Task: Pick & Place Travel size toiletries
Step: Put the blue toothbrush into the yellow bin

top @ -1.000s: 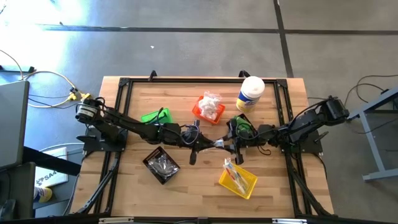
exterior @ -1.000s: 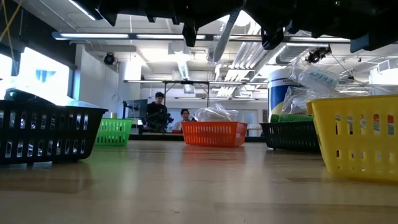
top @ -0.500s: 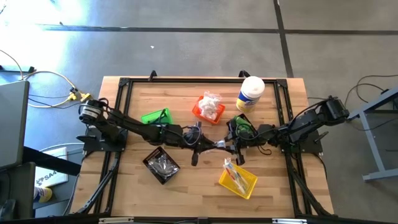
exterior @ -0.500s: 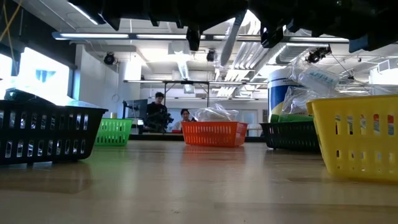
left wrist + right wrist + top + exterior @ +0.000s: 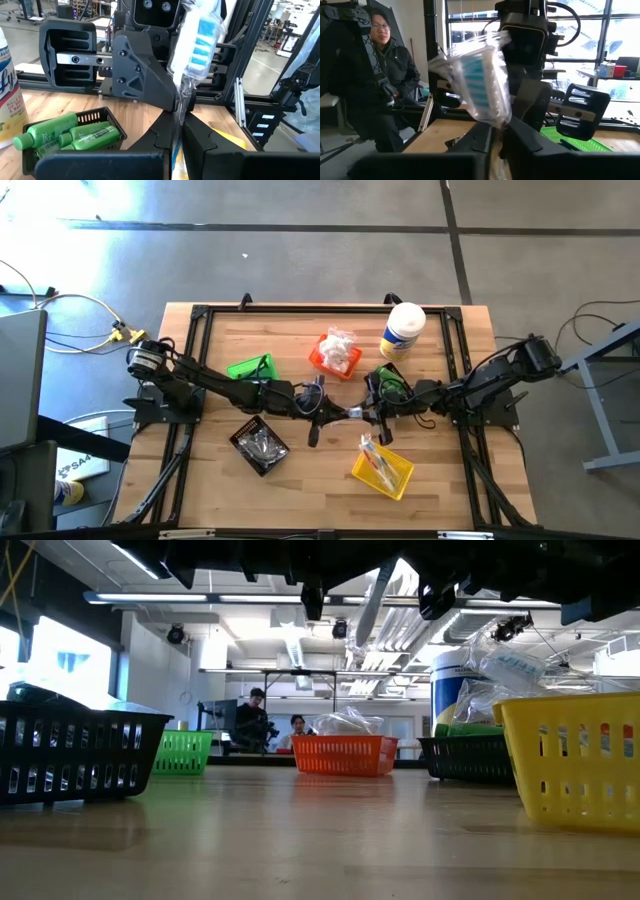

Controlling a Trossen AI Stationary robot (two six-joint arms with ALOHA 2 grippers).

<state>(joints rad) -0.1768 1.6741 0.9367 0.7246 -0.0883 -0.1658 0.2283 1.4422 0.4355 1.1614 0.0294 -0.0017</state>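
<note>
Grippers, high view: left gripper (image 5: 318,423) and right gripper (image 5: 372,420) meet nose to nose over the middle of the table (image 5: 300,480), a clear-wrapped item (image 5: 354,412) bridging the gap between them.
Bins, high view: yellow bin (image 5: 383,467) lies just below the meeting point, black bin (image 5: 259,445) to its left, orange bin (image 5: 335,355) and green bin (image 5: 251,367) above; a second dark bin holding green bottles (image 5: 390,383) sits under the right arm, and a white-lidded canister (image 5: 403,329) stands at the far edge.
Low view: both arms hang overhead, and the wrapped item (image 5: 372,598) shows as a pale strip slanting between the dark fingers, well clear of the tabletop; people sit in the room beyond.
Left wrist view: left fingers (image 5: 200,145) are pressed together on the lower tail of the clear wrapper (image 5: 196,42), whose blue-striped body stands upright in front of the right arm's housing; green bottles (image 5: 70,132) lie in their dark bin off to the side.
Right wrist view: right fingers (image 5: 522,137) are closed down onto the wrapper's (image 5: 475,85) bottom edge, so both grippers appear to pinch the same packet; a person sits behind.
Doing the step well: this looks like a handover, so one grip should be confirmed firm before the other lets go, with no pulling while both hold, since the thin film would likely tear or slip.
</note>
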